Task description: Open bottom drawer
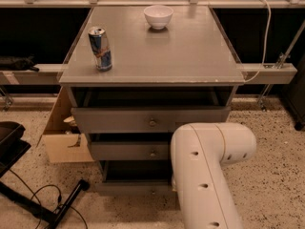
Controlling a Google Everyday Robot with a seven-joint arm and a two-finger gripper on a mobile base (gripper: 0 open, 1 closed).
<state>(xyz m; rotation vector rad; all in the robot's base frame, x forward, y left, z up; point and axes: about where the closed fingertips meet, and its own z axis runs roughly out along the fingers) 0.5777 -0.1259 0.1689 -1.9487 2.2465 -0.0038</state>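
From the one camera view, the end effector itself is out of sight: the big white arm (205, 175) bends down across the lower right of the cabinet, and whatever hangs off its far end is hidden behind that link. So I cannot tell how wide it stands or whether it has hold of anything.

The bottom drawer (133, 189) is the slim grey front lowest in the stack, its left part and small knob showing just left of the arm. It sits close to where the hidden end effector must be, and the arm is probably folded this low to pull that drawer open by the edge of its front. Above it come the middle drawer (128, 151) and the top drawer (119, 120), both farther up from that spot.

Higher again and well away is the counter (190, 56) with a can (100, 48) and a white bowl (158, 16) (neither matters here). A cardboard box (59, 142) stands off to the cabinet's left.
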